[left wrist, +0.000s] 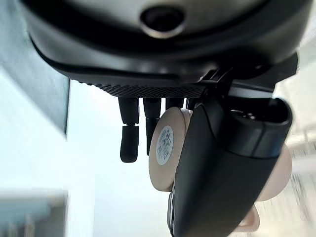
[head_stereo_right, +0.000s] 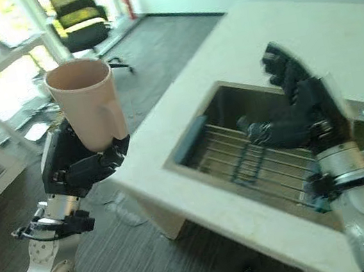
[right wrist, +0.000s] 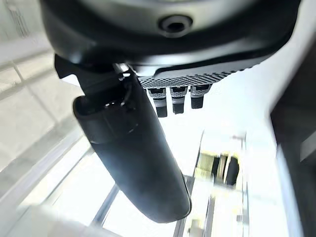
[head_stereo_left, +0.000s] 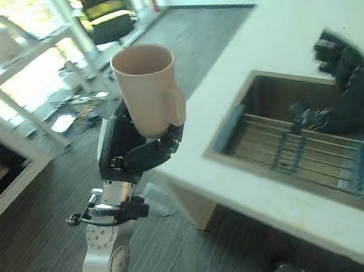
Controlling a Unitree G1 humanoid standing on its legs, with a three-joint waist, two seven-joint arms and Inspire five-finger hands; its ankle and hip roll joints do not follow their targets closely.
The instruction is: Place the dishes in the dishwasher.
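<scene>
Beige mug (head_stereo_left: 149,89) sits upright in your left hand (head_stereo_left: 139,150), fingers curled round its base, off the table (head_stereo_left: 277,35). Your right hand (head_stereo_right: 298,112) hovers released over the sink (head_stereo_right: 256,158).

cup (left wrist: 170,148) base sticker (left wrist: 165,144): round, white, print too small to read
other text: none legible

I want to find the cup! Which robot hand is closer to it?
Left. The left hand has its fingers wrapped around the pink cup, held upright. The right hand is over the sink, apart from it.
</scene>
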